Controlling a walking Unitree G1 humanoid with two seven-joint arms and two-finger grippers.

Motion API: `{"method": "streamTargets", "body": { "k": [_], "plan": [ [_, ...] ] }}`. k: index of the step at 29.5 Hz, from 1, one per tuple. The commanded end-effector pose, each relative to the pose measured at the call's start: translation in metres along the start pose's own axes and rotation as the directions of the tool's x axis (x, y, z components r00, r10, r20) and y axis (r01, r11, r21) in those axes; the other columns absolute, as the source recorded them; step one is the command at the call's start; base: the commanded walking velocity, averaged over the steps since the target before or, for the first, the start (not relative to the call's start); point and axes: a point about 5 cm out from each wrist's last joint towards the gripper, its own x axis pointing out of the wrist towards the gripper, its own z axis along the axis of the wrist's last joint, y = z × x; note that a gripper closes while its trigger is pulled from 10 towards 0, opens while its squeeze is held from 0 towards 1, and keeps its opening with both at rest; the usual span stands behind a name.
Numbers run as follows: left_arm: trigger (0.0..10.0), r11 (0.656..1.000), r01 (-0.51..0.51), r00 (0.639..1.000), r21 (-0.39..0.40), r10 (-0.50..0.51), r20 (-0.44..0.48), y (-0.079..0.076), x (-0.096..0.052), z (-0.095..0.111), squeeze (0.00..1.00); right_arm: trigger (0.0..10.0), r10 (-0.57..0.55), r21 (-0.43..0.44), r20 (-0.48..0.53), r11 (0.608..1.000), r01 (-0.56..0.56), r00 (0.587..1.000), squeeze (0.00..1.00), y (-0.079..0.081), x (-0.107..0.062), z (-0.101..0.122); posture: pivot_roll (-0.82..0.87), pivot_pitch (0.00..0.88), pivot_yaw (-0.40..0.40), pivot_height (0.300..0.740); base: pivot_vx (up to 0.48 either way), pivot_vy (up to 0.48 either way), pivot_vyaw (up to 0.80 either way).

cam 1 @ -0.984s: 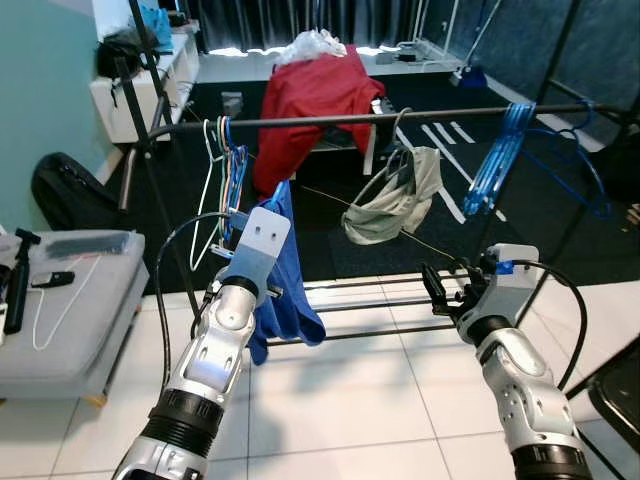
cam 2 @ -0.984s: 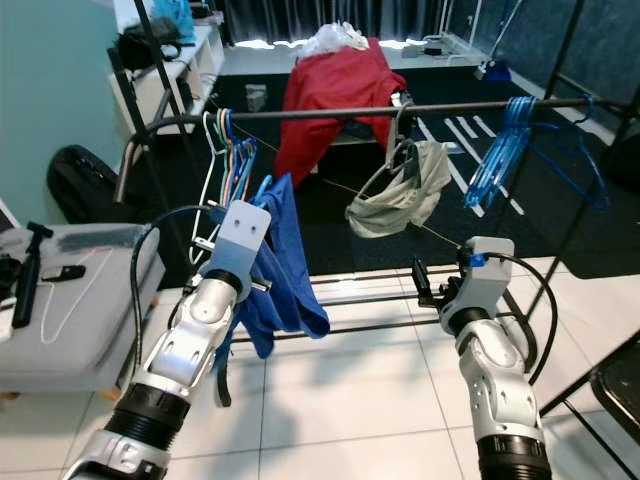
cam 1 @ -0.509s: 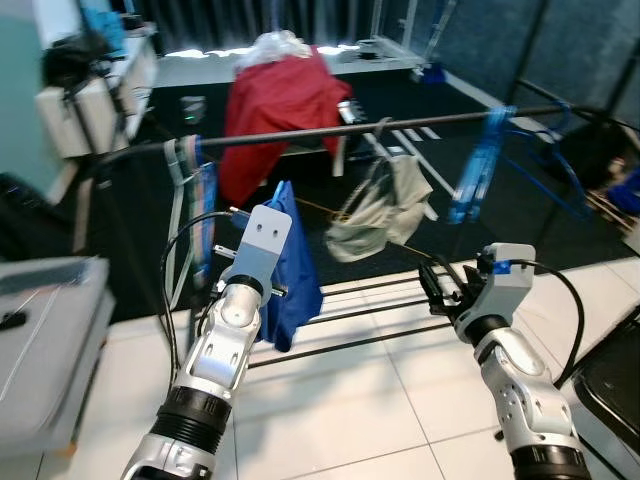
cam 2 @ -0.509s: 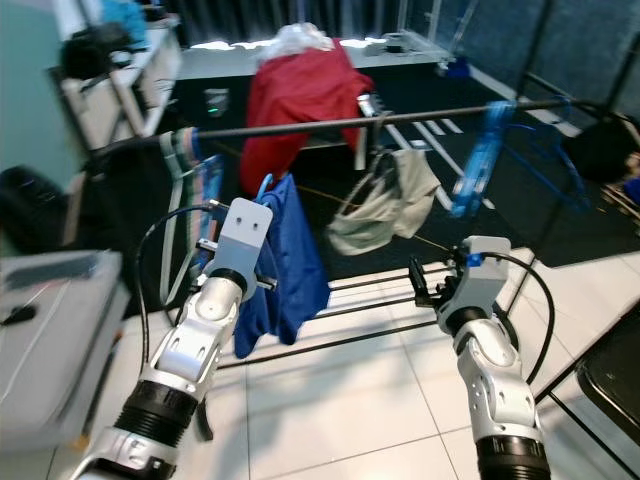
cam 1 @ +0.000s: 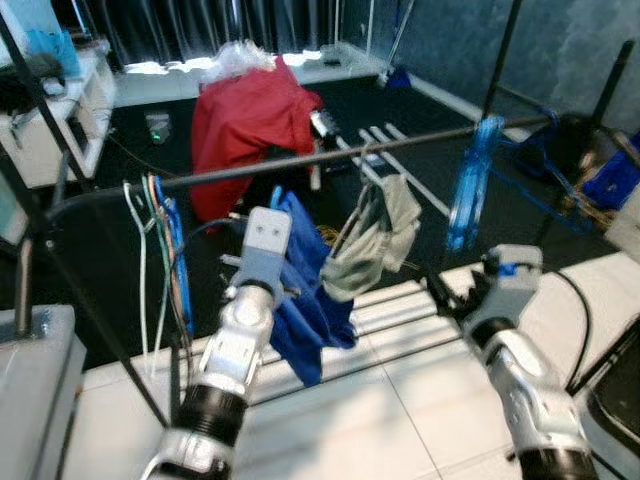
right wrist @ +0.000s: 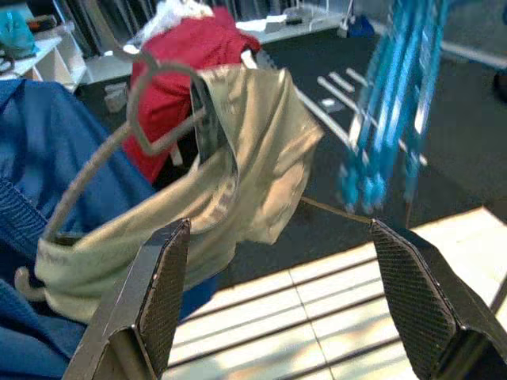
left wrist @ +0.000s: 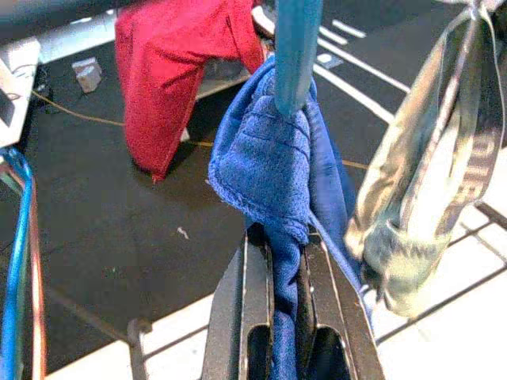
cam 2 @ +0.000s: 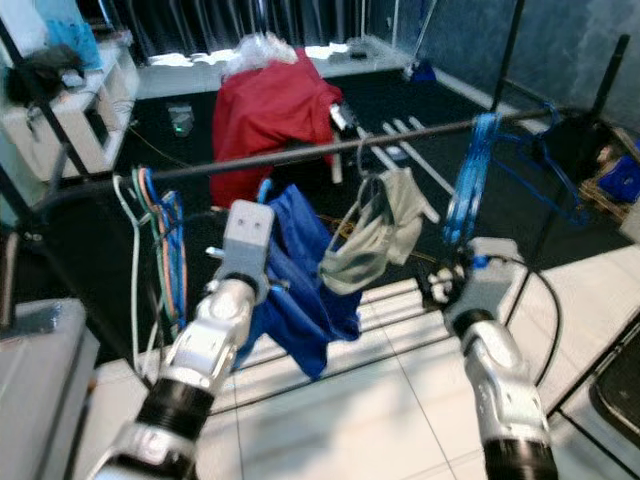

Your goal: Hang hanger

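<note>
while the blue hanger with its blue cloth sits pinched in our left gripper just under the rail, its hook could miss; our right gripper, jaws spread, may snag the beige garment.

— What hangs along the long dark metal rail?

— A cluster of bright blue plastic hangers toward the right, and thin multicoloured wire hangers at the left.

— And behind it?

— A red garment draped over furniture, crumpled white plastic on top, on dark carpet.

— Underfoot?

— White floor tiles.
</note>
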Motion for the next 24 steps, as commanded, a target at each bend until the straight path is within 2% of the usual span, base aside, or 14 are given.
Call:
{"method": "streamTargets", "body": {
  "k": [1, 10, 12, 17, 21, 23, 24],
  "plan": [
    [10.0, 1.0, -0.025, 1.0, -0.014, 0.026, 0.011, 0.003, 0.003, 0.004, 0.0, 10.0, 0.007, 0.006, -0.012, 1.0, -0.007, 1.0, 0.0, 0.004, 0.0, -0.004, -0.11, 0.047, 0.001, 0.74, 0.33, 0.0, 0.0],
    [10.0, 0.999, -0.024, 1.0, -0.024, 0.025, 0.015, 0.003, 0.003, 0.006, 0.0, 10.0, 0.005, 0.007, -0.012, 1.0, -0.005, 1.0, 0.0, 0.004, 0.0, -0.004, -0.12, 0.043, 0.006, 0.74, 0.33, 0.0, 0.0],
    [10.0, 0.999, -0.033, 0.999, -0.039, 0.034, 0.006, 0.003, 0.003, 0.004, 0.0, 10.0, 0.004, 0.007, -0.013, 1.0, -0.004, 1.0, 0.0, 0.004, 0.0, -0.004, -0.11, 0.041, 0.002, 0.74, 0.0, 0.0, 0.0],
    [10.0, 0.981, -0.107, 0.994, -0.165, 0.099, -0.056, 0.011, 0.003, -0.005, 0.0, 10.0, 0.003, -0.005, -0.02, 1.0, -0.004, 1.0, 0.0, 0.004, 0.0, -0.005, -0.11, 0.046, 0.001, 0.74, 0.0, 0.0, 0.0],
    [10.0, 0.977, -0.123, 0.991, -0.177, 0.111, -0.076, 0.012, 0.003, -0.008, 0.0, 10.0, 0.005, -0.01, -0.024, 1.0, -0.005, 1.0, 0.0, 0.004, 0.0, -0.006, -0.11, 0.047, 0.0, 0.74, 0.0, 0.0, 0.0],
    [10.0, 0.978, -0.123, 0.989, -0.167, 0.106, -0.106, 0.012, 0.003, -0.013, 0.0, 10.0, 0.004, -0.013, -0.026, 1.0, -0.005, 1.0, 0.0, 0.004, 0.0, -0.006, -0.11, 0.049, 0.0, 0.74, 0.0, 0.0, 0.0],
    [10.0, 0.981, -0.116, 0.983, -0.156, 0.091, -0.159, 0.01, 0.002, -0.021, 0.0, 10.0, 0.003, -0.015, -0.026, 1.0, -0.004, 1.0, 0.0, 0.004, 0.0, -0.005, -0.11, 0.055, 0.002, 0.74, 0.0, 0.0, 0.0]
  ]
}}
